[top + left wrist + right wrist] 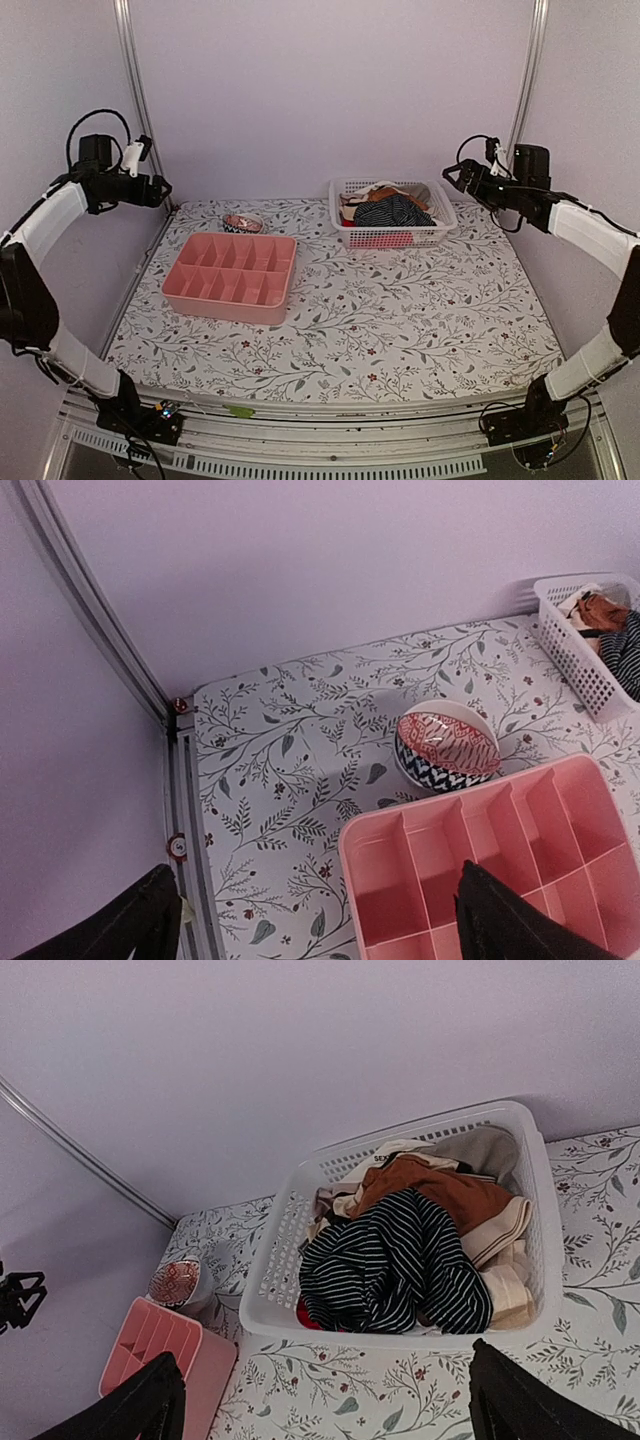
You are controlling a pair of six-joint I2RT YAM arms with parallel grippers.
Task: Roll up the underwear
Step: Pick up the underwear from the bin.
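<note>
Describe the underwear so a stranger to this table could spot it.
At the table's far right stands a white basket. The underwear lies on top, toward its front. It alone is dark with white stripes; the orange-brown garment and cream garments beside it are plain.

- The overhead camera sits high at the near edge, taking in the whole table [400,325].
- The left wrist camera looks down, closer, on the pink tray [392,880].
- The right wrist camera looks down on the basket [275,1260]; both wrist views catch the pink tray and the basket.
</note>
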